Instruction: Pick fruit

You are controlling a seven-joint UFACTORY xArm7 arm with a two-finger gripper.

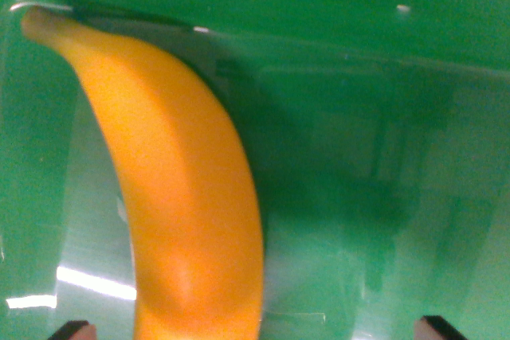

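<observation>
One curved yellow-orange banana [179,189] with a brownish stem.

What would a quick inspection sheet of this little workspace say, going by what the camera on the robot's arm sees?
Surface: glossy green surface, with bright light reflections and a faint shadow at the wrist view's right.
Job's things: one yellow-orange banana, lying from its brownish stem at the upper left down to the bottom edge; the picture is blurred, so fine marks cannot be told.
Clutter: nothing seen.
Tool: only two dark tips show at the bottom edge, one beside the banana and one far to the wrist view's right; they stand wide apart and touch nothing visible.
Cables: nothing seen.
Surroundings: green fills the whole frame; nothing else seen.
</observation>
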